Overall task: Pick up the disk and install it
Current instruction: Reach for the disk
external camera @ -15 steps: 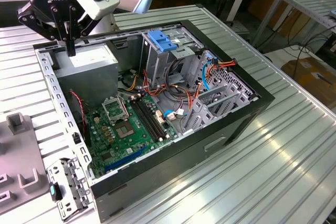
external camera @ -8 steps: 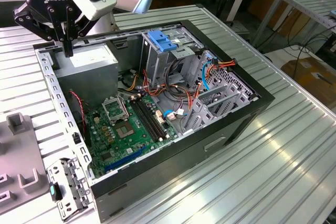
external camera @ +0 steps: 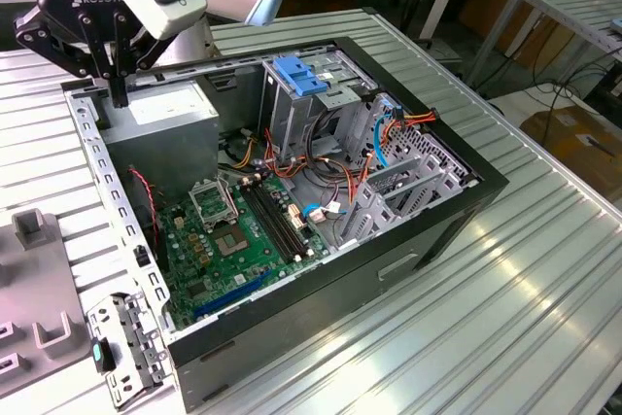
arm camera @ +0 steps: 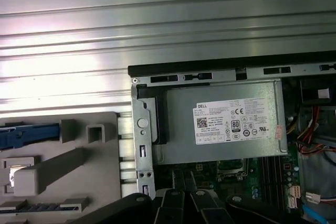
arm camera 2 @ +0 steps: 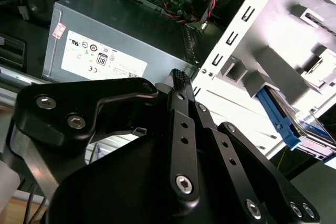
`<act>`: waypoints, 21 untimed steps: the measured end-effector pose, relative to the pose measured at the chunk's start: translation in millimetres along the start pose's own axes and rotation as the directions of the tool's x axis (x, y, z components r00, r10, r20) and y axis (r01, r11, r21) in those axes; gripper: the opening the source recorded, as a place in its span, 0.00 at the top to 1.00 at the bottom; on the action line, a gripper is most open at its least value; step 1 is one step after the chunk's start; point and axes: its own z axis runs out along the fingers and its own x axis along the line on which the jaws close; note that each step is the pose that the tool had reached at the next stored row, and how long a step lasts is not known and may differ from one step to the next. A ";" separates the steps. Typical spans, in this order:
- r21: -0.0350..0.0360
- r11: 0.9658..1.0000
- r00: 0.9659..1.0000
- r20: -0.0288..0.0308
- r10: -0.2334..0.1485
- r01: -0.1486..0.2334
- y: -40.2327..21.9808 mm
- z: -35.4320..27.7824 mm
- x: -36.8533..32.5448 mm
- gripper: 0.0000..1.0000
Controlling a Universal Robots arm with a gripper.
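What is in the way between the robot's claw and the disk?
The gripper hangs over the grey box inside the computer case; the disk sits outside in a grey holder. Only the case's metal side wall lies between them. I can't tell if the gripper clears the wall's top.

I look down at a big open black metal computer case [external camera: 389,269] on a ribbed silver metal table [external camera: 505,318]. Inside the case are a grey metal box with a white sticker [external camera: 160,128], a flat green circuit board [external camera: 233,240], orange wires [external camera: 330,167], and a blue plastic tab [external camera: 299,75] on a grey metal cage [external camera: 292,128].
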 end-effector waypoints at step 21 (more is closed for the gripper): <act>0.000 1.000 1.000 -0.002 0.000 0.000 -0.6 1.3 47.2 0.89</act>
